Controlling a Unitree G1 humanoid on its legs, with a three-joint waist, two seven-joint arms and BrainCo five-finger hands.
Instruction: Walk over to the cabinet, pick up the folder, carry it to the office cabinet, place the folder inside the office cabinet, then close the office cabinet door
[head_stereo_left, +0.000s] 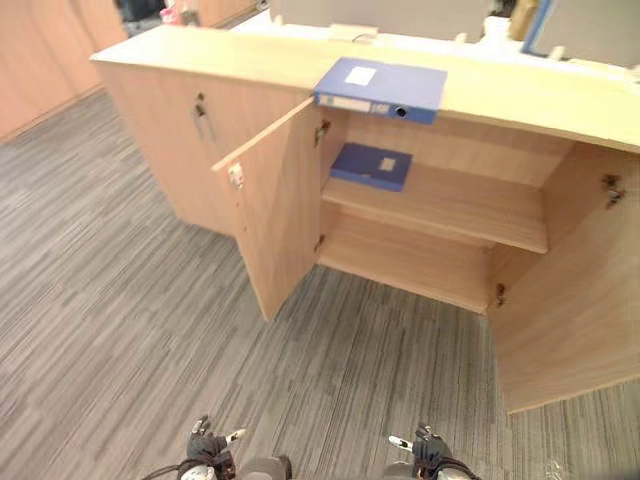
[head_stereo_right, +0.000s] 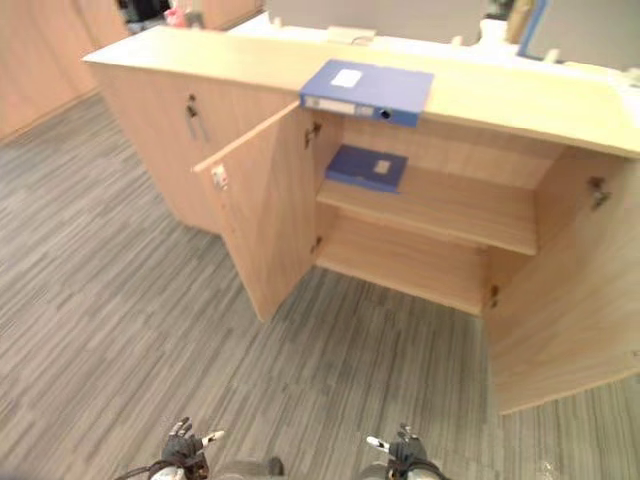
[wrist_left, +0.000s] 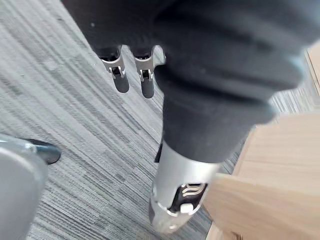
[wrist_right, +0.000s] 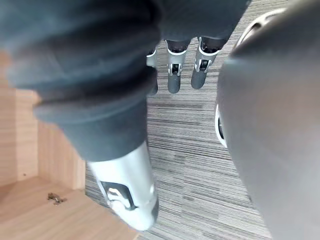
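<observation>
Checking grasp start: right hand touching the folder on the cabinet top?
Apart. Left eye view: right hand hangs over carpet, folder far off on the cabinet top.

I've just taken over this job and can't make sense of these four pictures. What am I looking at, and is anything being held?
This is a walking humanoid robot with two hands. The two wide pictures come from cameras in its head. They look down at a wooden cabinet with its doors open. One blue folder lies on the cabinet's top. A second folder lies on the shelf inside. The two close pictures come from cameras on the wrists. In them the left hand and the right hand hang over grey carpet, fingers relaxed, holding nothing.
</observation>
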